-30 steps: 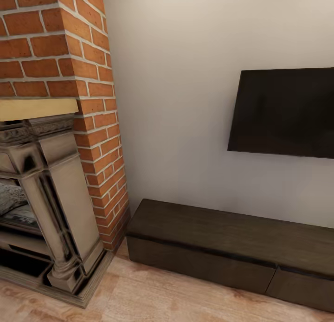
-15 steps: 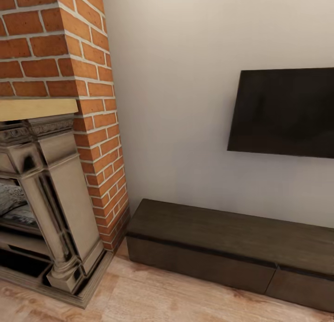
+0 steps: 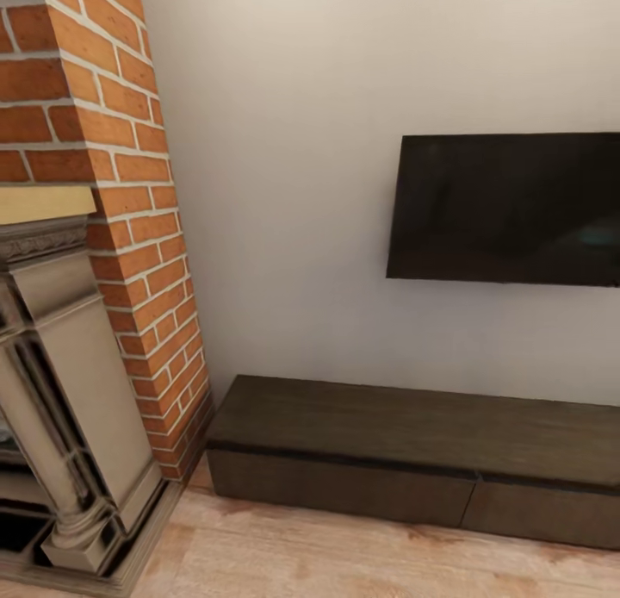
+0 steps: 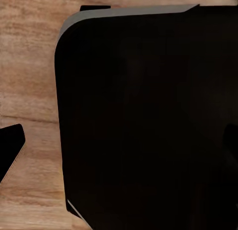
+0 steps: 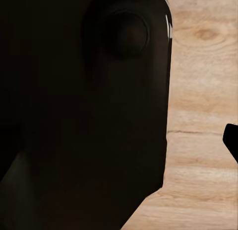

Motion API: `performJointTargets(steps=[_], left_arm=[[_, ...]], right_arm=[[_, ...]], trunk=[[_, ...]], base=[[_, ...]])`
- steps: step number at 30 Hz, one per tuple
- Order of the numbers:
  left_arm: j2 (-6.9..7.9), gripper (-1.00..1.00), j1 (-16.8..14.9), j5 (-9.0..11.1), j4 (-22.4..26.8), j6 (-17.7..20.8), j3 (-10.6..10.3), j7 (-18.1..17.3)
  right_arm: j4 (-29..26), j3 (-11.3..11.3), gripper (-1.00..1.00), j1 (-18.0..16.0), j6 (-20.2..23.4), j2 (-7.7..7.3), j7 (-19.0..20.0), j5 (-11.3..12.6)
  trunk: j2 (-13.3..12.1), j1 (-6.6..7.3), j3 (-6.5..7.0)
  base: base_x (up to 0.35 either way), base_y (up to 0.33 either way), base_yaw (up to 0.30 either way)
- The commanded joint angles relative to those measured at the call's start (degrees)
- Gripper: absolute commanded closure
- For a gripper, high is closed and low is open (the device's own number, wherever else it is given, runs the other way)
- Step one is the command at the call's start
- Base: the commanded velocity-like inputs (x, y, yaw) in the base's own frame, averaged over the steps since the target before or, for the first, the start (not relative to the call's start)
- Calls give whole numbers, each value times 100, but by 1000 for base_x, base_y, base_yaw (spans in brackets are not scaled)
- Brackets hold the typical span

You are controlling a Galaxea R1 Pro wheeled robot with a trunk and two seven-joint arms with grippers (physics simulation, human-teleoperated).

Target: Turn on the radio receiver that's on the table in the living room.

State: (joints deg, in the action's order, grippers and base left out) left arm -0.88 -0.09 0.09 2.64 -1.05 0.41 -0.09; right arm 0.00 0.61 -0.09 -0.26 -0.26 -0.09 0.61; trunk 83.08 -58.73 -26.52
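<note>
Where brick fireplace (image 3: 103, 193) meets wood floor (image 3: 344, 555), dark cabinet (image 3: 413, 447) stands; gripper openness unclear.

Head view: soft, even, diffuse light, no hard shadows. Wall (image 3: 301, 193) shades darker toward 6 o'clock. Faint glare on TV screen (image 3: 508, 208) at 3 o'clock. Render slightly soft. Wrist views: near-black foreground, floor planks (image 4: 27, 81) evenly lit.

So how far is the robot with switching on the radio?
Nothing looks done. The head view faces a brick fireplace, a wall-mounted dark screen and a long dark cabinet; the wrist views look down on wood floor. Left: find the table, reach the radio, turn it on.
</note>
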Motion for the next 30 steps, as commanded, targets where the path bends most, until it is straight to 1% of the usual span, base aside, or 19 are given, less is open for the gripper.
performJointTargets(steps=[1,20,30], left_arm=[[0,-100,0,0,0,-1,2,-2],[13,-100,0,2,7,-9,1,0],[27,-100,0,81,9,-49,3,2]], right_arm=[[0,-2,-100,0,0,0,0,0],[0,-2,-100,0,0,0,0,0],[0,-7,-100,0,0,0,0,0]], trunk=[[0,0,3],[0,0,59],[0,0,86]], base=[[0,0,-280],[0,0,-281],[0,0,-281]])
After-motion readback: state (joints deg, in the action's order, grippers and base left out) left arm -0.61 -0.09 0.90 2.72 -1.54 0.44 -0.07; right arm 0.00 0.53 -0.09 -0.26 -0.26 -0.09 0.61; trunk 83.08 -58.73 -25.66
